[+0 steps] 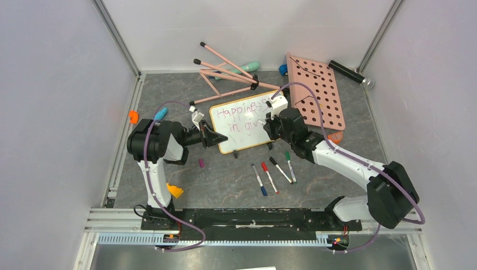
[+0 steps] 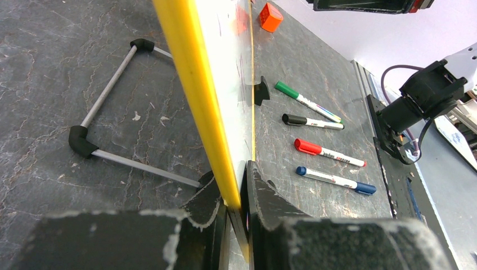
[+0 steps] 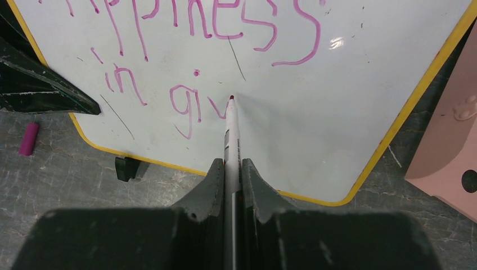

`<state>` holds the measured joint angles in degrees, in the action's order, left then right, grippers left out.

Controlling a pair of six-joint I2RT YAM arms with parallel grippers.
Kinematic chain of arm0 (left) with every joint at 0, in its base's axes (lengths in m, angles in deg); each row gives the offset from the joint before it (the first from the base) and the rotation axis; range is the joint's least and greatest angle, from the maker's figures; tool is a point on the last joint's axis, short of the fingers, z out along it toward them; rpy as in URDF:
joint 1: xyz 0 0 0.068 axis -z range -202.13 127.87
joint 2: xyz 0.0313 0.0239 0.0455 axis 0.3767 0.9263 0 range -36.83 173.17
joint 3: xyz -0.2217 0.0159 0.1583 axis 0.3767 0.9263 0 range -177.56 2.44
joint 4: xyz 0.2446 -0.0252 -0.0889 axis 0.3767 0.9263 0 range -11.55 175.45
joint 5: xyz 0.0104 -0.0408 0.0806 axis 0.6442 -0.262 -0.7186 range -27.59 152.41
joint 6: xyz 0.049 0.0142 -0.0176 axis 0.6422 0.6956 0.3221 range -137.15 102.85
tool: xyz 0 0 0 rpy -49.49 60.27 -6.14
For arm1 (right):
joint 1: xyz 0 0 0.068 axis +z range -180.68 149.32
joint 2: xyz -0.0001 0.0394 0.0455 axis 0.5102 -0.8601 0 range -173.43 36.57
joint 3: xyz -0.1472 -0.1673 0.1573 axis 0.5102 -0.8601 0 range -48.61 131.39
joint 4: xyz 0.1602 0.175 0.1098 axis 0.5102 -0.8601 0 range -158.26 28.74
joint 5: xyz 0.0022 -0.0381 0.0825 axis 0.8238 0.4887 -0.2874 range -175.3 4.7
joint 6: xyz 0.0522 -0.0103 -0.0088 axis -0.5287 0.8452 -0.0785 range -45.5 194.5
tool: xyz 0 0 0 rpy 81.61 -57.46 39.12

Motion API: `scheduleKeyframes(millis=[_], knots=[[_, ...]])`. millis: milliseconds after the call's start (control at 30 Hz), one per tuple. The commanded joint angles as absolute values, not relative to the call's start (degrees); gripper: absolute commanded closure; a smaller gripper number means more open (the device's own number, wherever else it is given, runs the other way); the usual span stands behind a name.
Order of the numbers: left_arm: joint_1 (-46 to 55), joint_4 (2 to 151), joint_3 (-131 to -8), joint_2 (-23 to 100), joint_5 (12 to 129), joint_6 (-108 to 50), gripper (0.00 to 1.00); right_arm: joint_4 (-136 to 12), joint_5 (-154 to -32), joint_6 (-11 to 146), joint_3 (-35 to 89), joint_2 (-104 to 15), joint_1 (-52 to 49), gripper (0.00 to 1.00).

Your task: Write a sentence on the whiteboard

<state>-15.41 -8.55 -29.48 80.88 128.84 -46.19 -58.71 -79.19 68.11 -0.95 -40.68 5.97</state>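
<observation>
We clamp our left gripper (image 2: 236,194) on the left edge of the whiteboard (image 1: 239,142) to steady it as it stands propped up, so our right gripper (image 3: 232,169), pinching the marker (image 3: 232,132), can press its tip on the board just after "giv" and finish the sentence (image 1: 243,112).

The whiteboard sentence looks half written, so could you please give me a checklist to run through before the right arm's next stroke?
1. The left gripper is shut on the edge of the whiteboard: ok.
2. The right gripper is shut on the marker: ok.
3. Marker tip at the board just after "giv": ok.
4. Bare board right of the tip for more letters: ok.
5. The sentence is complete: not ok, the second line reads only "in giv".
6. Tip pressure on the surface: cannot tell.
</observation>
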Motion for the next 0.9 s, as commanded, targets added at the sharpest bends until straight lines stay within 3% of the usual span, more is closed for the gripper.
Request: scheduleKeyframes(millis=[0,867], knots=[[-16.23,-10.8,-29.39,83.45,125.21,-35.41,0.97,-57.57,-78.65,69.16,1.24,-39.1,5.64,1.0],[-16.24,-10.76,-29.37,83.45,125.16,-35.43,0.97,-56.08,-73.32,66.95,1.62,-42.6,4.76,1.0]])
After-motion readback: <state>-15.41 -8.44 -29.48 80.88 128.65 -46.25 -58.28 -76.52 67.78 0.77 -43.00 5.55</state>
